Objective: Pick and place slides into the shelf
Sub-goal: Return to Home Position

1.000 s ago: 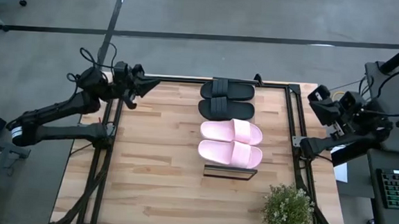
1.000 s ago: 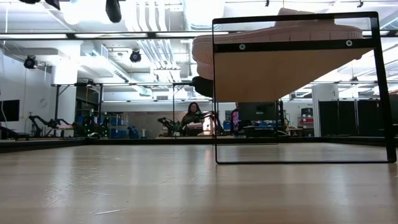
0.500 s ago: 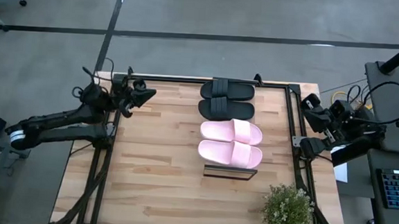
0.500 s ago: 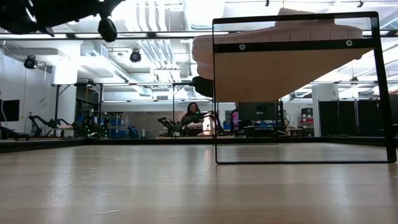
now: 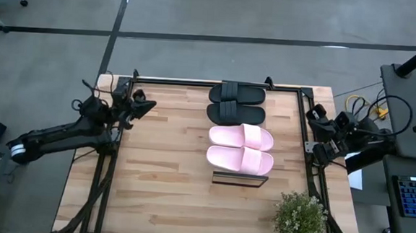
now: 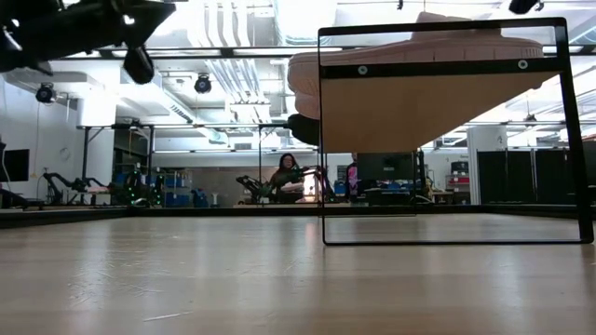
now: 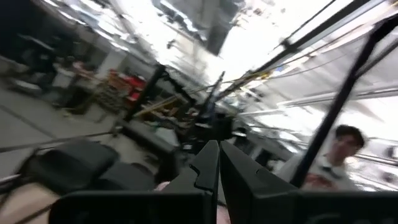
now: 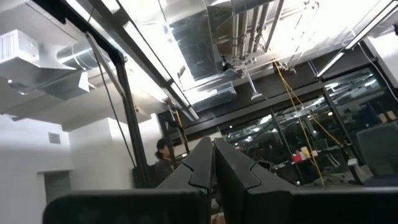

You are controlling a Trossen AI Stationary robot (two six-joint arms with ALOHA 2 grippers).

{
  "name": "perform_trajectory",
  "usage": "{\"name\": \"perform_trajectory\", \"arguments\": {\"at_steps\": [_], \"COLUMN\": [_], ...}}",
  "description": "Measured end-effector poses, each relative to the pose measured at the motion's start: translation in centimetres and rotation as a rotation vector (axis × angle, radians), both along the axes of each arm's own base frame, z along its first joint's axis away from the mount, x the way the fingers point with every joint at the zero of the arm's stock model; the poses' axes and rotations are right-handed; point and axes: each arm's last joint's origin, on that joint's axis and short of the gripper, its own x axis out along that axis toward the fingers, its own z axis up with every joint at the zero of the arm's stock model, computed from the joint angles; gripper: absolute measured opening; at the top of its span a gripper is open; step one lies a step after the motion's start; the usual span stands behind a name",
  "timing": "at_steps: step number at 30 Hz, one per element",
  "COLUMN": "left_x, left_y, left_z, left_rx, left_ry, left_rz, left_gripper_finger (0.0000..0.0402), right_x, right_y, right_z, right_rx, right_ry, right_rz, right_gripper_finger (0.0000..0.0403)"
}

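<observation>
All four slides sit in a row on the shelf [image 5: 240, 179], right of centre in the high view: the two black slides [image 5: 236, 112] side by side toward the top of the frame, and the two pink slides [image 5: 241, 137] just below them, strap to strap, the pairs touching or nearly so. From the low view only the shelf's pale underside and black frame show, with a pink sole above it. No slide lies on the bare table [image 5: 161, 179].

With nothing left to carry, the step in hand looks like the retreat to rest. The left gripper [image 5: 145, 105] hangs over the table's left edge in the upper left, well apart from the shelf. Its wrist view shows the jaws pressed together with nothing between them. The right gripper [image 5: 314, 114] sits at the table's right edge, likewise clenched and empty, and points up at the ceiling.

The next move calls only for lowering each arm to rest at the table's side edges, keeping the right one clear of the frame rail and the potted plant [image 5: 300, 217] at lower right.
</observation>
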Motion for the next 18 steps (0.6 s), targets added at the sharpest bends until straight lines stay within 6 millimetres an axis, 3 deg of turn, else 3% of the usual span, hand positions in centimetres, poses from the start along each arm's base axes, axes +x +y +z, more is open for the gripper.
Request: {"name": "perform_trajectory", "arguments": {"at_steps": [10,18], "left_x": [-1.2,-1.8], "left_y": [-0.3,-0.2], "left_z": [-2.0,-3.0], "left_rx": [0.01,0.019], "left_ry": [0.196,0.317], "left_rz": [0.146,0.261], "left_gripper_finger": [0.0,0.0], "right_x": [0.4,1.2], "right_y": [0.1,0.2], "right_z": [-3.4,-4.8], "right_rx": [-0.029,-0.051], "right_ry": [0.035,0.081], "right_rz": [-0.037,-0.042], "right_gripper_finger": [0.0008,0.0008]}}
